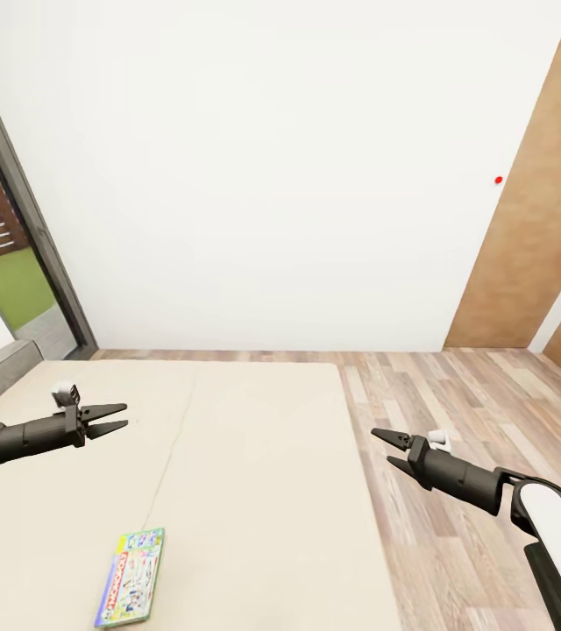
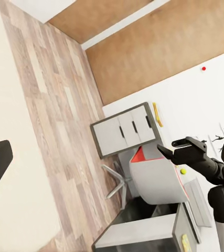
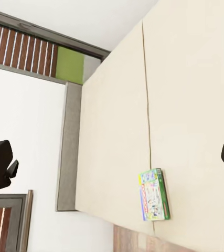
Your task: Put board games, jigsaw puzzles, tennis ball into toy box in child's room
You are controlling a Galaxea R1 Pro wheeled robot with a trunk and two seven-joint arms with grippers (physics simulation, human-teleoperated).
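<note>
One board game (image 1: 129,577), a flat green-edged box with a colourful printed lid, lies on the beige bed (image 1: 254,491) close to me, left of centre. It also appears in the right wrist view as the board game (image 3: 153,194) on the mattress. My left gripper (image 1: 123,416) hovers open over the bed, up and left of the box. Over the wood floor just off the bed's right edge, my right gripper (image 1: 384,445) is open and holds nothing. The tennis ball (image 2: 183,171) is a tiny yellow-green dot far off across the room.
A white wall (image 1: 272,175) and brown panels (image 1: 535,219) stand beyond the bed. Wood-plank floor (image 1: 456,394) runs along the bed's right side. A glazed door (image 1: 9,263) is at the left. Across the room are a pale cabinet (image 2: 125,128), a white chair (image 2: 153,178) and a pale, grey-edged cabinet (image 2: 138,231).
</note>
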